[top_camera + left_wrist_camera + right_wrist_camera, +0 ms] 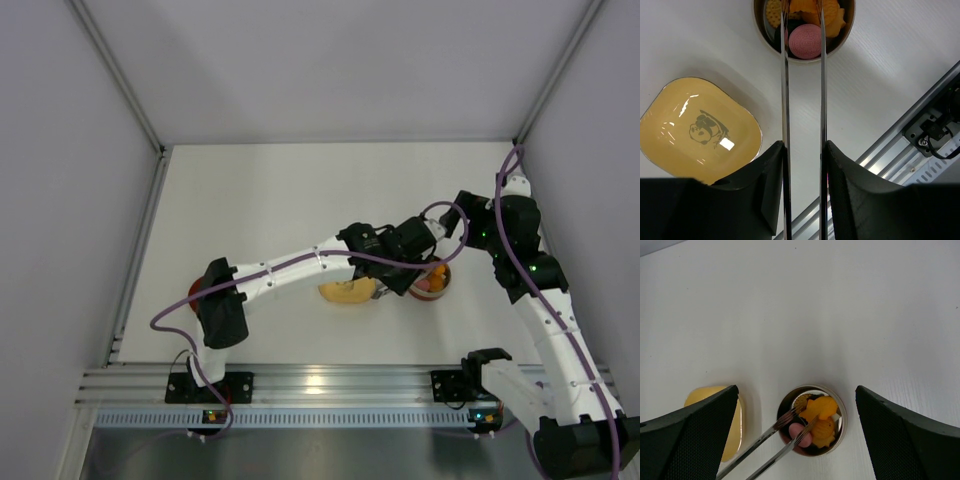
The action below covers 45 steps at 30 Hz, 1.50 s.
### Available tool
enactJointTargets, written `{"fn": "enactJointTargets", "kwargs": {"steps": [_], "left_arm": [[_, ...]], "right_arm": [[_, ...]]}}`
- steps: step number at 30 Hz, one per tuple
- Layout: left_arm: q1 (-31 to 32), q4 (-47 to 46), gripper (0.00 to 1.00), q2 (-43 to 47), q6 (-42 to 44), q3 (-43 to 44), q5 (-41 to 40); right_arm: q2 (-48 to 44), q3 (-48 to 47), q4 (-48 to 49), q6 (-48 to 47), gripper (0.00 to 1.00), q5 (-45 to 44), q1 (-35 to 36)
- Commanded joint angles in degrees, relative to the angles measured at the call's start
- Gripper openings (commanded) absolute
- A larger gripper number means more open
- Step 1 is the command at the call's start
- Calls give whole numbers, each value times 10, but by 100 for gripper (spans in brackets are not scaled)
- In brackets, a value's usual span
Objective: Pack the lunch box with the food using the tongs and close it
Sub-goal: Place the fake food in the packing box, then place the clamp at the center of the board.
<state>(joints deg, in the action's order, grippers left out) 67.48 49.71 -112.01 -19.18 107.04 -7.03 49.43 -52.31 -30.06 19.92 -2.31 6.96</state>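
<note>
Bright, even light falls from above on the white table (290,200). A square glare spot sits on the yellow dish (670,125), and the tongs (784,100) gleam. Shadows are soft and faint. The dark fingers (855,200) close to the wrist lenses look slightly blurred.

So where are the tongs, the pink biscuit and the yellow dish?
tongs (785,100): left wrist view, on the prong nearer the dish.
pink biscuit (805,41): left wrist view, on its middle.
yellow dish (670,127): left wrist view, on its bare floor.
</note>
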Motion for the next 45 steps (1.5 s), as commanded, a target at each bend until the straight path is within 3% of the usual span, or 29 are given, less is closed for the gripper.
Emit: {"fn": "enactJointTargets", "kwargs": {"steps": [1, 19, 23, 28, 34, 40, 41, 42, 45], "left_arm": [[0, -17, 42, 40, -2, -10, 22], [8, -14, 42, 69, 7, -18, 42], [8, -5, 43, 72, 1, -16, 14], [6, 14, 43, 87, -28, -23, -77], [-86, -16, 44, 158, -64, -90, -77], [-232, -72, 45, 207, -74, -175, -91], [-292, -88, 45, 209, -78, -197, -91], [-293, -98, 45, 210, -80, -198, -91], [-371, -153, 49, 208, -99, -276, -77]], "right_arm": [[-12, -23, 1, -2, 99, 5, -1], [-11, -21, 1, -3, 100, 5, -1], [-12, -21, 0, -3, 100, 5, -1], [-15, -23, -2, -4, 99, 3, -1], [-14, -24, 0, -3, 99, 5, -1], [-9, -26, 1, -3, 99, 13, -1], [-7, -26, 2, -2, 99, 14, -1], [-6, -26, 2, -2, 99, 14, -1], [-2, -29, 4, -1, 100, 19, -1]]}}
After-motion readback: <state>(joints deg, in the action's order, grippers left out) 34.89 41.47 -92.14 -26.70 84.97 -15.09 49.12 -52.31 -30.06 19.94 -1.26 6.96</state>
